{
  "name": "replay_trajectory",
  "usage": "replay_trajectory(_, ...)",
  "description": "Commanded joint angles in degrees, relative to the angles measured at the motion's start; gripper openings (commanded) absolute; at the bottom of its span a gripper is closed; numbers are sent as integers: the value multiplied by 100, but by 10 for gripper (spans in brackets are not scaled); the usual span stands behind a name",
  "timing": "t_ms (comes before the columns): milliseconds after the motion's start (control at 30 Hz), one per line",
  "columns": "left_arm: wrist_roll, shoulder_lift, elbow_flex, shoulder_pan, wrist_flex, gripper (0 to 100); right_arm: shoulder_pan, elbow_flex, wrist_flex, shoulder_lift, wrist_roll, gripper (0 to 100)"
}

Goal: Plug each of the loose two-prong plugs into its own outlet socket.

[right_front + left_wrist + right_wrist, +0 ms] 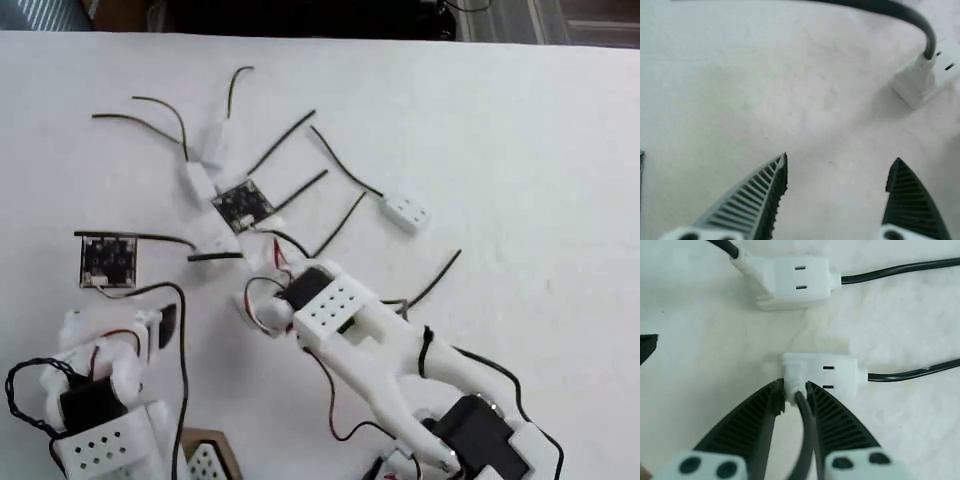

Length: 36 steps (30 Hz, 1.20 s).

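Hanging over the white table (530, 120) at the left, the left gripper (840, 167) has its jaws apart with nothing between them. A white outlet socket (925, 75) on a black cord lies beyond one fingertip. Toward the middle, the right gripper (795, 387) is clamped on a white two-prong plug (793, 371), which butts against the end of a second outlet socket (832, 376). A third socket block (797, 280) lies near that one but apart. A lone socket block (405, 212) lies farther right.
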Motion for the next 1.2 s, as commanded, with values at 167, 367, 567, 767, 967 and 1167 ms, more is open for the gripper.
replay_trajectory(167, 35, -66, -9, -57, -70, 313, -57, -264, -66, 312, 9, 17)
replay_trajectory(367, 26, -66, -9, -57, -62, 313, -92, -519, -40, 980, 246, 17)
replay_trajectory(567, 18, -66, 0, -57, -62, 313, -84, -527, 127, 523, 466, 85)
replay_trajectory(767, 18, -66, 44, -57, -70, 313, -92, -510, 919, -321, 457, 332)
replay_trajectory(967, 18, -66, 44, -57, -70, 313, -92, -475, 1508, -453, 440, 232)
replay_trajectory(1167, 9, -66, 44, -57, -70, 313, -92, -158, 1411, -444, 431, 16)
